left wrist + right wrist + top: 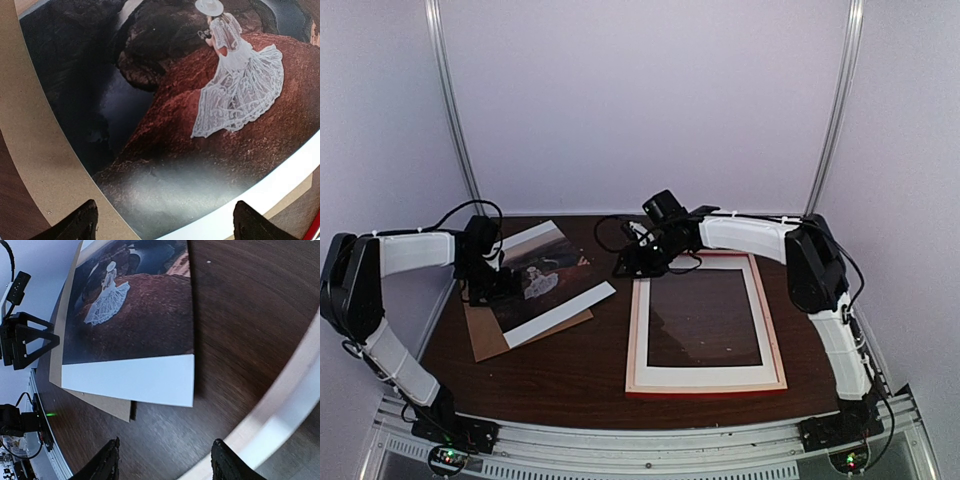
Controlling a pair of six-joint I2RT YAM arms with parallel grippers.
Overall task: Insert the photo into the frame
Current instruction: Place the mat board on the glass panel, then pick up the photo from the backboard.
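The photo (548,278), a dark landscape with a white-dressed figure and a white margin, lies at the left of the table on a brown backing board (485,338). My left gripper (503,288) is open and hovers just above the photo's left part. In the left wrist view the photo (200,100) fills the picture between my open fingertips (80,222). The frame (705,388) lies flat at the right, pale wood up, red outer edge showing. My right gripper (626,264) is open and empty over bare table between the photo (135,315) and the frame's corner (280,405).
A white mat (700,375) with a cut-out window lies inside the frame. The backing board (102,404) sticks out under the photo's near edge. White walls and two metal posts stand behind the dark wooden table (580,375).
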